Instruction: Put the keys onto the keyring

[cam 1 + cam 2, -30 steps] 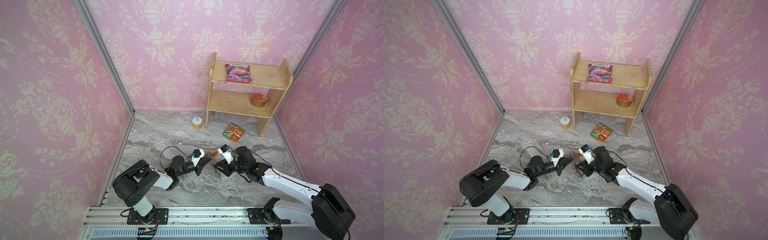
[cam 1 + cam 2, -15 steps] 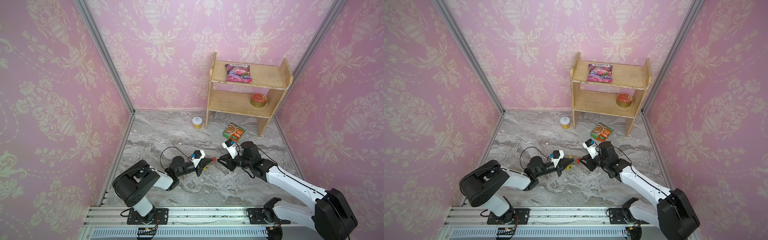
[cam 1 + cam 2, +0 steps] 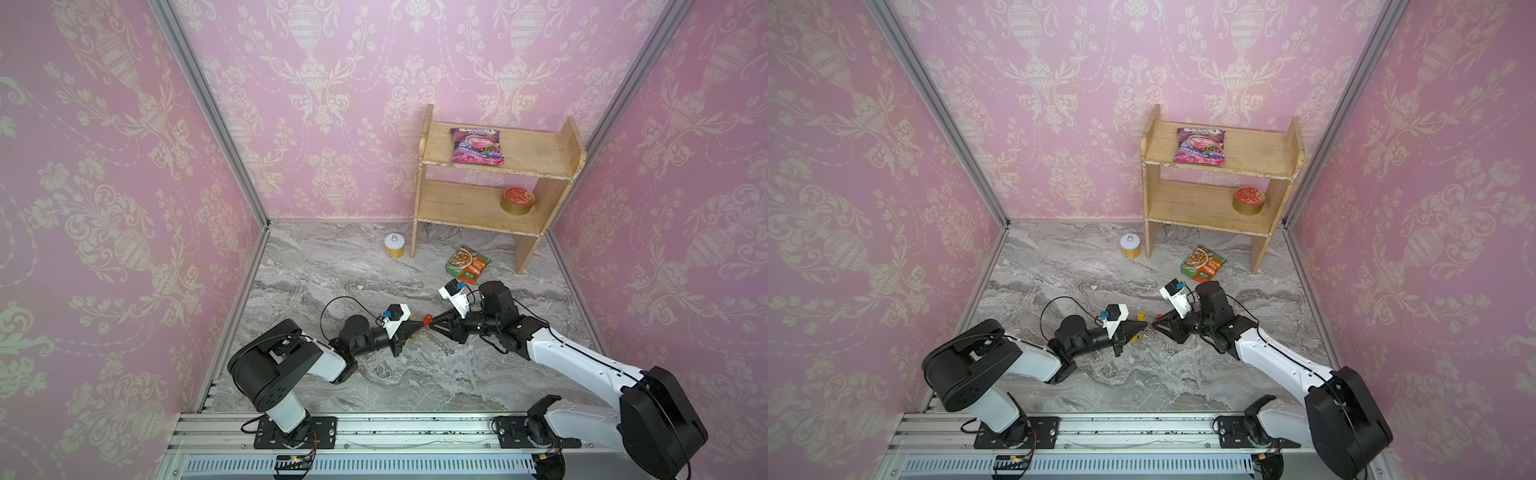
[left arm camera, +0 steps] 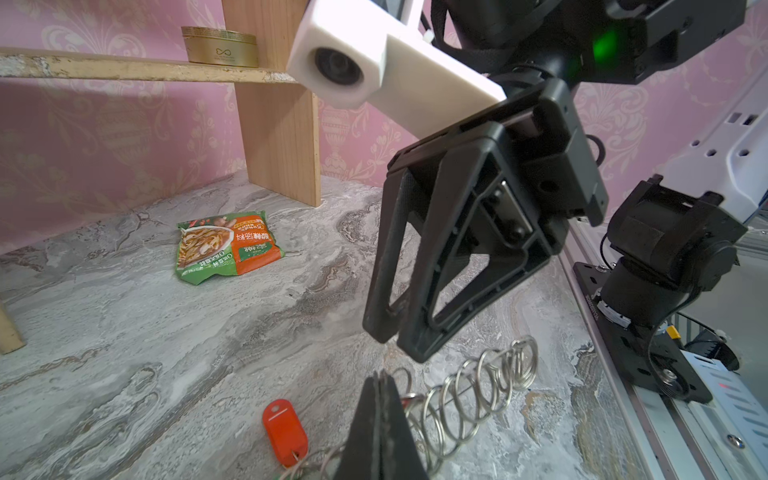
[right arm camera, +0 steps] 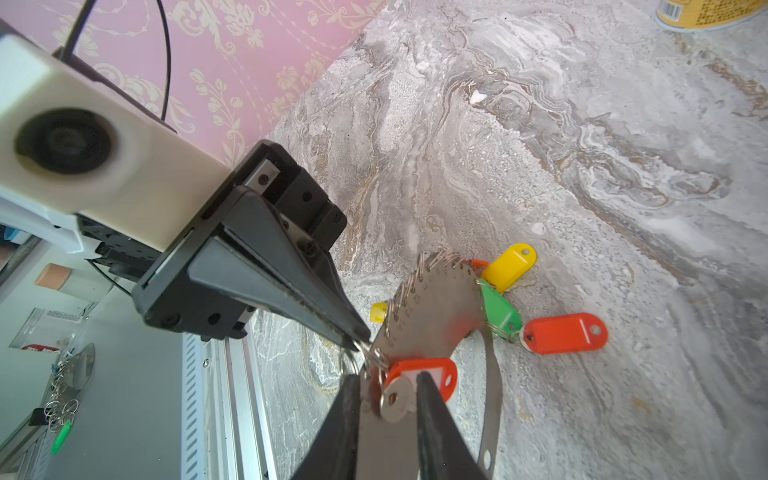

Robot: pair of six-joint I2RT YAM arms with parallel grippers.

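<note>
The keyring hangs in the air above mid-table: a chain of silver rings (image 4: pixel 469 390) (image 3: pixel 436 340) joined to a grey band (image 5: pixel 432 307). My left gripper (image 5: pixel 360 343) (image 4: pixel 380 376) (image 3: pixel 417 328) is shut, its tips pinching an end ring of that chain. Facing it tip to tip, my right gripper (image 5: pixel 386 376) (image 4: pixel 399 345) (image 3: pixel 430 325) has its jaws a little apart. A silver key (image 5: pixel 392 401) with a red tag (image 5: pixel 432 372) shows in the gap without filling it. Keys tagged yellow (image 5: pixel 509 266), green (image 5: pixel 500 313) and red (image 5: pixel 561 332) (image 4: pixel 284 432) hang along the band.
A wooden shelf (image 3: pixel 494 208) stands at the back right with a snack bag (image 3: pixel 478 146) and a gold tin (image 3: pixel 516 201) on it. A noodle packet (image 3: pixel 467 265) and a small can (image 3: pixel 395 246) lie on the marble floor behind the grippers.
My right arm has risen a little, its jaws the same width. The left arm has stayed put, still shut.
</note>
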